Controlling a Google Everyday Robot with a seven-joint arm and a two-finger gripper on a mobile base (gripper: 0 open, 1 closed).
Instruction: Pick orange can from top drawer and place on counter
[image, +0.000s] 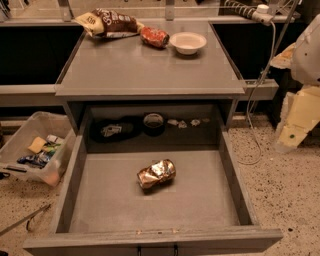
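The orange can is seen in the top drawer, well left of the right-edge end effector, which is open.

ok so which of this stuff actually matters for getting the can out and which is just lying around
Job: orange can, lying in the open top drawer; counter above it; hand, at the right edge beside the drawer.
Lying about: brown snack bag, red can, white bowl, all at the counter's back; clear plastic bin on the floor, left.
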